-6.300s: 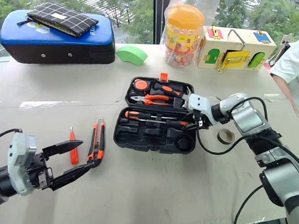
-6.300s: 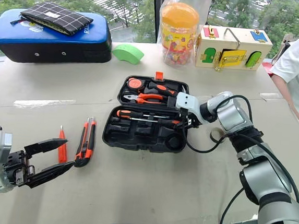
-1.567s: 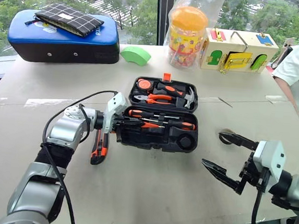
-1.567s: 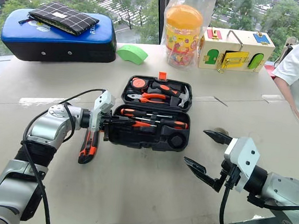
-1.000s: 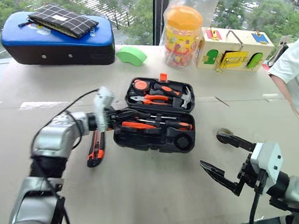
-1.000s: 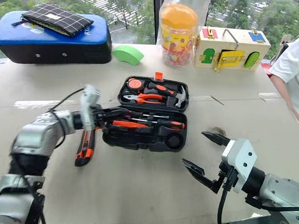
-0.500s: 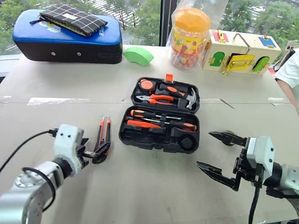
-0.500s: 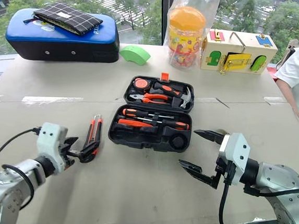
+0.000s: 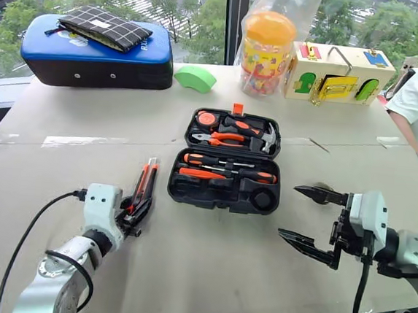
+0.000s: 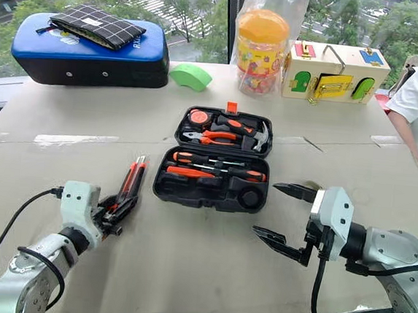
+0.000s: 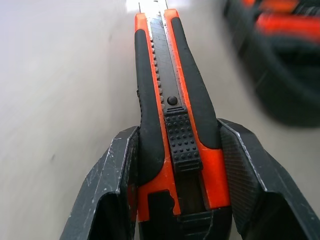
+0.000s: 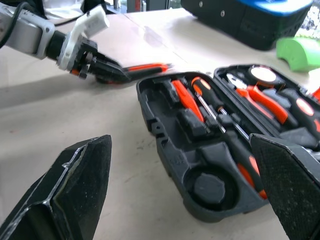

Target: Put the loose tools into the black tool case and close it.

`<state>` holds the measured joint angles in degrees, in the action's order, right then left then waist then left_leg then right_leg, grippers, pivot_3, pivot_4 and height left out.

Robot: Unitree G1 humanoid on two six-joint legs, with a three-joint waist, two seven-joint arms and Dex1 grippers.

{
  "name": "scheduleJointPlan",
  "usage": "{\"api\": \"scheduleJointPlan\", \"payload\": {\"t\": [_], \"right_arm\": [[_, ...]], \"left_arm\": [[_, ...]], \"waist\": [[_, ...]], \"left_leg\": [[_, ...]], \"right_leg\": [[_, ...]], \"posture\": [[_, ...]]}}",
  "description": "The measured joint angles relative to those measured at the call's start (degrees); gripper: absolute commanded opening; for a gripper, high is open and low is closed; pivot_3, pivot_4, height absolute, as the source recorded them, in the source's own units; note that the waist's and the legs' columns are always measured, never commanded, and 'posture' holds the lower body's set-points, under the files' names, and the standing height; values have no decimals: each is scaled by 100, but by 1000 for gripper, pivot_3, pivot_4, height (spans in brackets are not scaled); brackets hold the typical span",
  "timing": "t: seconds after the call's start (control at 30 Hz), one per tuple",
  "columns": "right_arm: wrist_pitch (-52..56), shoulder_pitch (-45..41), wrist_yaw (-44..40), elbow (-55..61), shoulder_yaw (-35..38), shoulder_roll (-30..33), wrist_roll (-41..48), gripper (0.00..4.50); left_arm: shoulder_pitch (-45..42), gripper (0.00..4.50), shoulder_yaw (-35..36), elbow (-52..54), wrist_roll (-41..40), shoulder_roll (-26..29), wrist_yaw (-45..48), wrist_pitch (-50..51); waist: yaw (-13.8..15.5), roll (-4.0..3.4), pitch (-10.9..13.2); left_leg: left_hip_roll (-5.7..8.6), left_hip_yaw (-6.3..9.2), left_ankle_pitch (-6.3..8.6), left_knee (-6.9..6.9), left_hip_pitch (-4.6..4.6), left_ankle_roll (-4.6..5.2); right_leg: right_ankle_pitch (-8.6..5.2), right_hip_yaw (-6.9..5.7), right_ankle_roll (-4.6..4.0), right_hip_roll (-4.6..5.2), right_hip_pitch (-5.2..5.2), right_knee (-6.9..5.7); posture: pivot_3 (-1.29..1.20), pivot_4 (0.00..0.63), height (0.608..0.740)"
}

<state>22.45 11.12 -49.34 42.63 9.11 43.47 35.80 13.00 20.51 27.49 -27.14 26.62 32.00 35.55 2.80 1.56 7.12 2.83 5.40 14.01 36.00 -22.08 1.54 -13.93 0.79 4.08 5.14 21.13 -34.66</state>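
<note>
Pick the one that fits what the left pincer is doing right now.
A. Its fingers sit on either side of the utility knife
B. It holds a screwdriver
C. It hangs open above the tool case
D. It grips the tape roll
A: in the left wrist view the left pincer has a black finger against each side of the orange-black utility knife, which lies on the table beside the open tool case.

left gripper [image 11: 175,165] | jaws now clamp utility knife [image 9: 142,189] | beside case [image 9: 224,194]
</note>
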Motion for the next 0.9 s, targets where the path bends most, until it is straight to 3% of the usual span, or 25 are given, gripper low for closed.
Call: {"api": "scheduleJointPlan", "payload": {"t": [0.03, 0.1, 0.17, 0.23, 0.43, 0.57, 0.77, 0.83, 0.9], "right_arm": [[0, 55, 49, 30, 65, 1, 1, 4500], [1, 115, 104, 55, 109, -6, 3, 4500], [3, 292, 153, 130, 209, -29, 6, 4500], [1, 375, 215, 172, 278, -33, 5, 4500], [25, 891, 449, 588, 570, -65, -10, 4500], [58, 1202, 611, 792, 716, -106, -22, 4500], [68, 1339, 731, 935, 741, -149, -47, 4500], [68, 1339, 736, 935, 741, -149, -56, 4500], [68, 1337, 737, 935, 741, -149, -58, 4500]], "left_arm": [[-392, 1669, -46, -214, -178, 509, 636, -86], [-922, 1669, -94, -431, -367, 912, 1276, -163], [-1787, 1669, -733, -1126, -225, 1593, 2412, -690], [-2363, 1669, -1317, -1808, 108, 1916, 3335, -1276], [-4767, 1669, -3210, -4542, 1409, 1670, 5664, -3457], [-4998, 1669, -3577, -5325, 1787, 1602, 5978, -3938], [-5082, 1669, -3686, -5384, 1869, 1603, 6023, -4090], [-5081, 2709, -3697, -5384, 1919, 1606, 6023, -4137], [-5082, 3447, -3694, -5386, 1953, 1611, 6016, -4135]], "waist": [[21, 6, 3], [16, -8, 1], [0, -12, 2], [-66, -18, 1], [-86, 13, 2], [-169, 15, 2], [-190, 11, 5], [-189, 11, 5], [-190, 13, 4]], "left_leg": [[-2, 10, -2, 4, -6, -4], [9, -1, -1, 4, -3, -2], [17, -16, 0, 2, 0, 7], [15, -32, -6, -4, 6, 38], [5, -31, -2, -5, -4, 52], [5, -29, 0, -7, -4, 56], [5, -26, 0, 8, -4, 56], [6, -26, 0, 9, -4, 57], [6, -24, 0, 9, -4, 57]], "right_leg": [[0, -12, -2, -14, 1, 0], [0, -2, 0, -20, 0, -1], [1, 10, 0, -20, 1, 3], [1, 27, 0, -21, 1, 7], [4, 24, 1, -28, 6, 17], [4, 25, 3, -25, 6, 17], [3, 22, 6, -21, 3, 7], [3, 22, 6, -22, 3, 5], [4, 20, 8, -23, 3, 3]], "posture": [[0, 150, 740], [0, 150, 740], [0, 150, 740], [0, 150, 740], [0, 150, 740], [0, 150, 740], [0, 150, 740], [0, 150, 740], [0, 150, 740]]}}
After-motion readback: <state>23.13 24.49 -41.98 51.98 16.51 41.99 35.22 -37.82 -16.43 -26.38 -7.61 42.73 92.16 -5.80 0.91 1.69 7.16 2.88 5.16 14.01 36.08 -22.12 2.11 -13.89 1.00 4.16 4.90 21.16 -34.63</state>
